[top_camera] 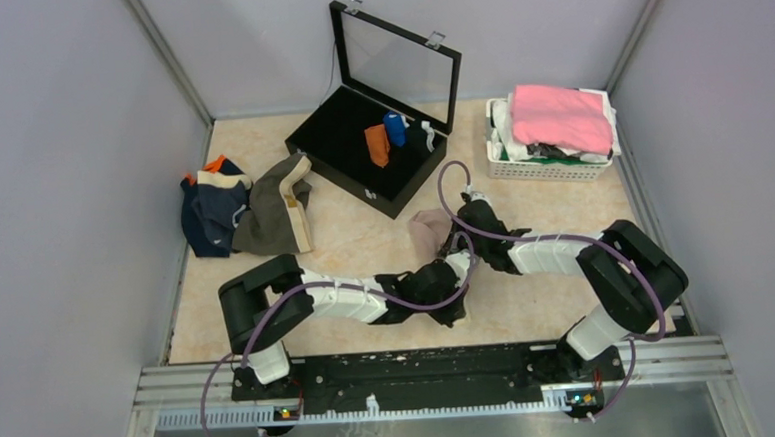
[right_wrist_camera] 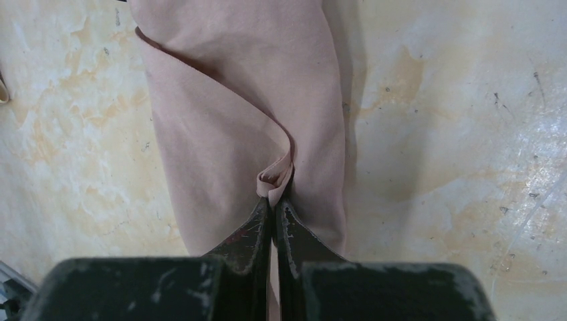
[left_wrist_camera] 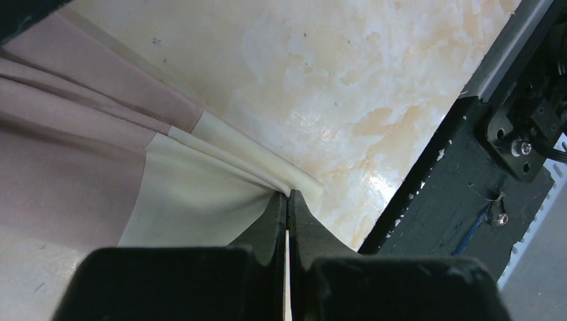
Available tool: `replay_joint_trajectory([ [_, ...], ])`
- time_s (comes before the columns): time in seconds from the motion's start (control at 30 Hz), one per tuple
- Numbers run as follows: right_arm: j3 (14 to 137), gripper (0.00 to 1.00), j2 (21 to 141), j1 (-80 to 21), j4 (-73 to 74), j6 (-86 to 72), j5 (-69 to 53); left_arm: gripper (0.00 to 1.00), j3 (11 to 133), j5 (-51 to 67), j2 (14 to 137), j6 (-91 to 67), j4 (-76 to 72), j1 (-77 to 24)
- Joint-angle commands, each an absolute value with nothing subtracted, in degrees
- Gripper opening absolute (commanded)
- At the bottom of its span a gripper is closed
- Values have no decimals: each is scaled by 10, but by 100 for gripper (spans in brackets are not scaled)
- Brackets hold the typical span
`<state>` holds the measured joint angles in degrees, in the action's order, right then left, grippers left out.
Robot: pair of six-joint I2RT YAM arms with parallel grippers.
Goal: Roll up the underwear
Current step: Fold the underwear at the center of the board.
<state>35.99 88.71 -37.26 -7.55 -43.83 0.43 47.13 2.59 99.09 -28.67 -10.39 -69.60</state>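
A pale pink-beige underwear [top_camera: 427,231] lies mid-table between my two arms. My left gripper [left_wrist_camera: 288,195] is shut on its cream waistband edge [left_wrist_camera: 200,200], which stretches away from the jaws. My right gripper [right_wrist_camera: 274,200] is shut on a folded edge of the same pink-beige underwear [right_wrist_camera: 227,100], which hangs in a loose curl ahead of the jaws. An olive-brown underwear with a tan waistband [top_camera: 278,206] and a navy underwear [top_camera: 208,213] lie heaped at the left. Rolled rust-orange [top_camera: 378,145] and blue [top_camera: 395,128] pieces sit inside the black box [top_camera: 334,141].
The black box stands open at the back with its glass lid [top_camera: 400,58] raised. A white basket [top_camera: 551,165] at the back right holds a bright pink cloth [top_camera: 561,116]. The black mounting rail [left_wrist_camera: 461,167] runs along the near table edge.
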Motion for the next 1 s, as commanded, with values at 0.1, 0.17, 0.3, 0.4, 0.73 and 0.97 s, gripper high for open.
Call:
replay_joint_trajectory([
  [0.1,362,0,861,-360,-22,-420,35,0,436,52,1007,-299,-135,-702],
  [0.17,371,0,843,-359,-11,-409,47,0,428,52,1006,-301,-137,-702],
  [0.3,388,0,827,-354,-1,-379,82,0,417,58,1006,-302,-140,-702],
  [0.4,407,0,842,-346,-1,-353,80,0,415,65,1012,-302,-144,-703],
  [0.73,436,0,864,-343,27,-326,122,0,419,76,1025,-295,-144,-703],
  [0.97,429,13,848,-343,27,-317,136,0,429,78,1033,-292,-137,-704],
])
